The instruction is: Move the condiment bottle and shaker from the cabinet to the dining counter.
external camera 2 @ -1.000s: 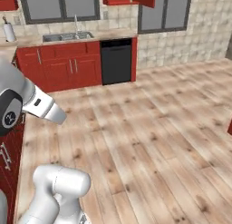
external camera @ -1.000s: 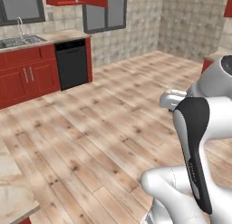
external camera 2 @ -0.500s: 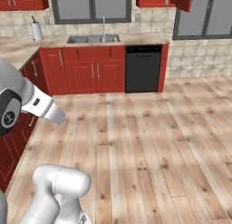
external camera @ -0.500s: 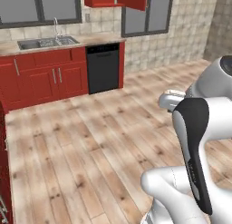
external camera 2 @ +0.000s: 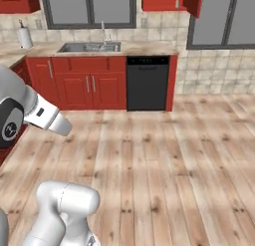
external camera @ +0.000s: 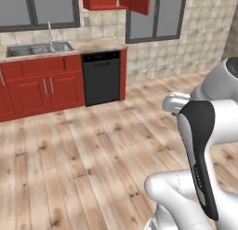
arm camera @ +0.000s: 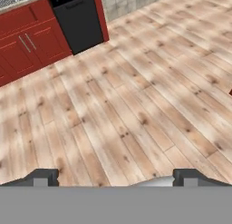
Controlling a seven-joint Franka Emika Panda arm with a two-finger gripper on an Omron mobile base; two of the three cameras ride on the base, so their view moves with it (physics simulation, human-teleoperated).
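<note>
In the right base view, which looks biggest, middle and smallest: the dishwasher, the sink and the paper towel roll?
1. Dishwasher, biggest.
2. Sink, a flat, wide strip seen at a slant, so it may really be larger than it looks.
3. Paper towel roll, smallest.
All three stand along the far wall, so nearness barely changes the order.

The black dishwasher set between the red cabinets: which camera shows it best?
The right base view: the black dishwasher faces the camera squarely, whole. The left base view shows it whole too, but at an angle. The hand view cuts off its top.
</note>
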